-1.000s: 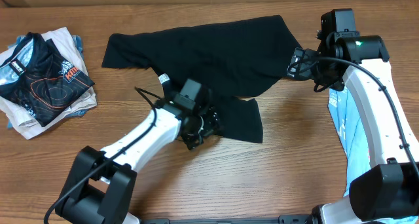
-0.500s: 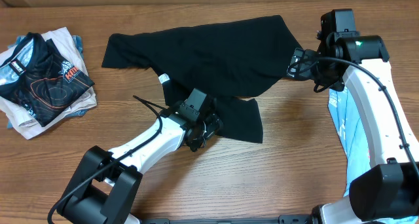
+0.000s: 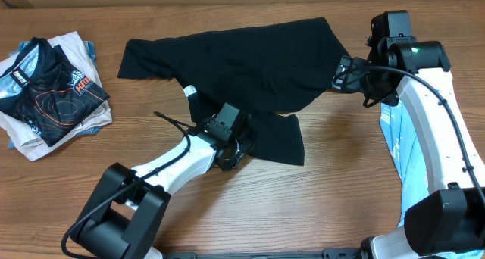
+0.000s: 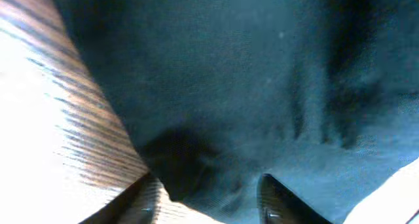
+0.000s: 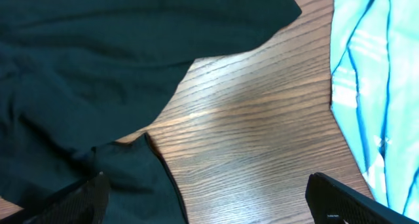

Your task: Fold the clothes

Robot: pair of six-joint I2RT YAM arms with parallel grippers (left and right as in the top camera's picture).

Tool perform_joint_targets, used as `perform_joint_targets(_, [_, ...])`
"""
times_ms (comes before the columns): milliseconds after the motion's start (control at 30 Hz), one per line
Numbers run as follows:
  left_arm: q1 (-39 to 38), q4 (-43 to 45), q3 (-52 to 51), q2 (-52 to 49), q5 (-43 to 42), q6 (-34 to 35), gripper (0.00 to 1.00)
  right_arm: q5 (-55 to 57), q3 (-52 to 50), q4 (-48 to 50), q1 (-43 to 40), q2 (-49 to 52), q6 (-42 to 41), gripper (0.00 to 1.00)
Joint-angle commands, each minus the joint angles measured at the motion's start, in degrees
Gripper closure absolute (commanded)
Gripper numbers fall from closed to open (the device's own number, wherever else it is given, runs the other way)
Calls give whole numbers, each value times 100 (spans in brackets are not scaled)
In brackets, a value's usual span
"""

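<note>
Folded shirts at left; black T-shirt (image 3: 242, 62) spread across the centre of the tabletop (image 3: 333, 198); light blue tee (image 3: 398, 160) at right.
Left end effector (image 3: 239, 149): on black T-shirt's near flap, grip cannot be told.
Right end effector (image 3: 345, 73): spread wide, empty, beside its right edge.

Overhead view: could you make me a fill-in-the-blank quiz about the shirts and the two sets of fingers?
1. The big shirt spread on the table is ____ in colour.
2. The fingers down on its lower flap are the ____ ones.
3. The right fingers stand wide ____, holding nothing.
4. A light blue tee lies on the table's ____ side.
Missing words: black; left; open; right.
</note>
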State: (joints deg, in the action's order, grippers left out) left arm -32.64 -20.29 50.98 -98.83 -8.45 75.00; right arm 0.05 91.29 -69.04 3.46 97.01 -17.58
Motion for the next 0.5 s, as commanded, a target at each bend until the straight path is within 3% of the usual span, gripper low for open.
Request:
perform_joint_targets(0, [-42,24,-52,-308,-138,66,62,33,98,7,-11,-118,-2,0])
perform_joint_targets(133, [-26,48,-46,-304,-153,-33,96,35,98,9,-11,-118,-2,0])
perform_joint_targets(300, [140,-48,-44,-116,-164,-459,96,35,98,7,-11,-118,-2,0])
perform_joint_targets(467, [876,-855,-24,597,155,-1209,96,35,94,17,-13,-114,-4,0])
